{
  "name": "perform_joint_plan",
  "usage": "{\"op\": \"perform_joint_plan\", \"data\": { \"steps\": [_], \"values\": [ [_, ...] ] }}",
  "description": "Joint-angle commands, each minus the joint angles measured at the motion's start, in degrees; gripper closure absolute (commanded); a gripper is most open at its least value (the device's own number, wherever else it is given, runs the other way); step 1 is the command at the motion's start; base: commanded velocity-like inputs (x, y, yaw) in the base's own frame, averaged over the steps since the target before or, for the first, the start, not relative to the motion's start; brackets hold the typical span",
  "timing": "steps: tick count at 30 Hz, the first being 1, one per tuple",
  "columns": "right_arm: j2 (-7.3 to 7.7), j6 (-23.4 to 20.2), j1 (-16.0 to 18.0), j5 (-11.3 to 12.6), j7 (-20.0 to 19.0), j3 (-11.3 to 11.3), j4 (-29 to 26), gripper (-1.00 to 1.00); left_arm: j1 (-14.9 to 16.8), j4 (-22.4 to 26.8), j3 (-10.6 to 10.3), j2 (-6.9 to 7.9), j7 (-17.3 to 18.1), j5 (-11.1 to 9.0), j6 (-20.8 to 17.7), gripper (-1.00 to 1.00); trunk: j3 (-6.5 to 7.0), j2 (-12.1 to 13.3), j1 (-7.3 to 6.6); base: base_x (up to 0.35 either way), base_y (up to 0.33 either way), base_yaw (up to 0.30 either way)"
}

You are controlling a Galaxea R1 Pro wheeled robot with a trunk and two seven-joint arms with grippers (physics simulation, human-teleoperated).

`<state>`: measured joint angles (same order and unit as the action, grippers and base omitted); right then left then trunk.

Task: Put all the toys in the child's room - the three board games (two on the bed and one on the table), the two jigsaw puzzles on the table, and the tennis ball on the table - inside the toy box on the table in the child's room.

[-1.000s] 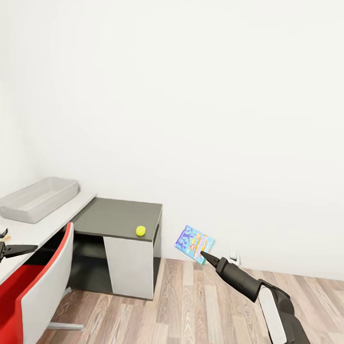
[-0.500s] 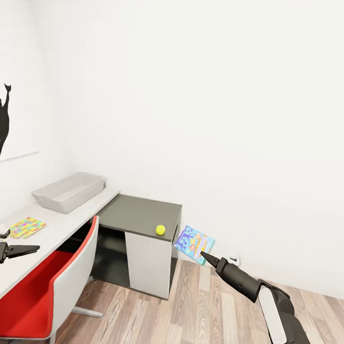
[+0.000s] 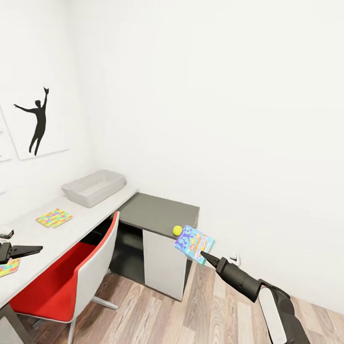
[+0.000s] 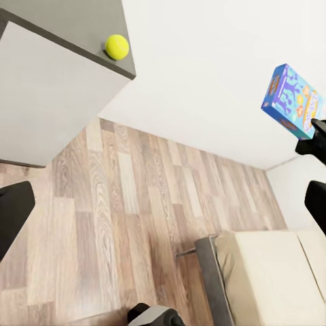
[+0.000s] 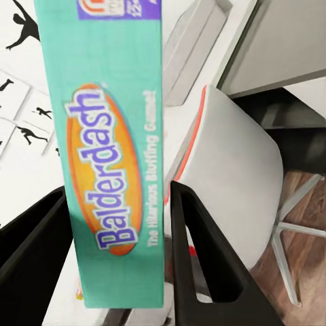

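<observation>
Right claw pinched a board game by its edge, carried clear of the worktop. Left claw: spread, empty. Toy box, well beyond both claws, looked empty; tennis ball and jigsaw puzzles remained unstowed.

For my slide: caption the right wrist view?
Gripper clamping a teal Balderdash game box above a red-and-white chair.

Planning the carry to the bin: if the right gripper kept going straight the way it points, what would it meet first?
Probably the back of the red-and-white chair; the right gripper holds the board game just short of it. Depth is unclear.
</observation>
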<state>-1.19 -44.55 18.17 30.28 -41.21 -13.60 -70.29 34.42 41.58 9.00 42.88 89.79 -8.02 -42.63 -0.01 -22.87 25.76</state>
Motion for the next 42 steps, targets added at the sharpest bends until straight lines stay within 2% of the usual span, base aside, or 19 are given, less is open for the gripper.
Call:
{"op": "perform_joint_plan", "data": {
  "steps": [1, 4, 11, 23, 26, 29, 31, 36, 42],
  "values": [
    [-0.05, -0.31, 0.02, 0.04, -0.19, -0.15, -0.01, 1.00, 0.03, -0.02, -0.03, -0.03, 0.21, 0.01, -0.61, -1.00, -0.03, -0.04, 0.02, 0.000, 0.000, 0.087],
    [-0.04, -0.24, 0.02, 0.04, -0.19, -0.14, 0.00, 1.00, 0.03, -0.01, -0.03, -0.18, 0.21, 0.02, -0.63, -1.00, -0.03, -0.04, 0.02, 0.000, 0.000, 0.038],
    [-0.07, -0.25, 0.03, -0.04, 0.03, 0.10, 0.13, 1.00, 0.03, -0.01, -0.03, -1.57, 0.21, 0.10, -0.76, -1.00, -0.03, -0.04, 0.02, 0.000, 0.000, 0.005],
    [0.02, -0.40, 0.04, -0.04, -0.10, -0.03, -0.31, 1.00, 0.03, -0.03, -0.03, -1.92, 0.21, 0.20, -0.77, -1.00, -0.03, -0.04, 0.02, 0.000, 0.000, 0.000],
    [0.71, -0.48, 0.01, -0.04, -0.11, 0.06, -1.59, 1.00, 0.03, -0.02, -0.05, -1.94, 0.21, 0.20, -0.77, -1.00, -0.03, -0.04, 0.02, 0.000, 0.000, 0.000],
    [2.18, -0.96, -0.14, 0.04, -0.05, 0.26, -3.82, 1.00, 0.03, -0.02, -0.05, -2.00, 0.21, 0.20, -0.73, -1.00, -0.03, -0.04, 0.02, 0.000, 0.000, 0.000],
    [2.94, -2.77, -0.23, 0.03, 0.16, 0.38, -5.20, 1.00, 0.03, -0.01, -0.06, -2.05, 0.21, 0.24, -0.70, -1.00, -0.03, -0.04, 0.02, 0.000, 0.000, 0.000],
    [3.51, -9.14, -0.30, -0.19, 1.35, 0.32, -7.52, 1.00, 0.03, -0.03, -0.10, -2.21, 0.21, 0.29, -0.66, -1.00, -0.03, -0.04, 0.02, 0.000, 0.000, 0.000],
    [3.92, -13.19, -0.32, -0.05, 6.09, -0.03, -9.54, 1.00, 0.03, -0.02, -0.12, -3.53, 0.21, 0.47, -0.78, -1.00, -0.03, -0.04, 0.02, 0.000, 0.000, 0.000]
  ]
}}
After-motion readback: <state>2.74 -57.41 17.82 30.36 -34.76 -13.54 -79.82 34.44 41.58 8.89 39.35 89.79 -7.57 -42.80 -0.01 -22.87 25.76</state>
